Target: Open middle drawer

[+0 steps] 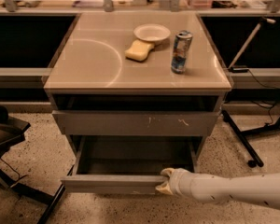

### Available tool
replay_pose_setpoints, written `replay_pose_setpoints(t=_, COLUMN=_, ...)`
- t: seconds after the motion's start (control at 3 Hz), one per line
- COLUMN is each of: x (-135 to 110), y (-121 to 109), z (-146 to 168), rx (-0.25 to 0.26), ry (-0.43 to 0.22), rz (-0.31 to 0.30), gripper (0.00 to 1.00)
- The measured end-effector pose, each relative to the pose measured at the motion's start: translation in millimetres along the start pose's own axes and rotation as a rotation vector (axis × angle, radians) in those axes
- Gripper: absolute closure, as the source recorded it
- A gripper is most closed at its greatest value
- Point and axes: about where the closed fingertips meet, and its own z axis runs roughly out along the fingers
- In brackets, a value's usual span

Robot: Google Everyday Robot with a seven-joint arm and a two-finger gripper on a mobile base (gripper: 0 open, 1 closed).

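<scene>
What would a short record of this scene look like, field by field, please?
Middle drawer: wide, shallow grey drawer, pulled out, grey interior showing.
Gripper: pale gripper at the drawer front's top edge, right of its middle.
Arm: white arm reaching in from the right.
Above: grey drawer front with white scratch marks.
Top: beige cabinet top bearing a white bowl, a yellow sponge and an upright drink can.
</scene>
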Motion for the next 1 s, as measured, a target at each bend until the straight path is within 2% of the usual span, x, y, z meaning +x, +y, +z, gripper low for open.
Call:
replay_pose_setpoints(t=0.33, x=-4, y=-2, z=-5, rx=0.000, ry=0.000, rz=0.000, gripper=1.00)
replay_pose_setpoints(t=0.67, x=-3, y=10, z=-6, rx=-0.009, ry=-0.009, rz=-0.015, gripper=1.00)
replay_pose_setpoints(t=1.0, x=-5, y=9, z=-9, rx=-0.009, ry=-0.009, rz=-0.015, gripper=1.00)
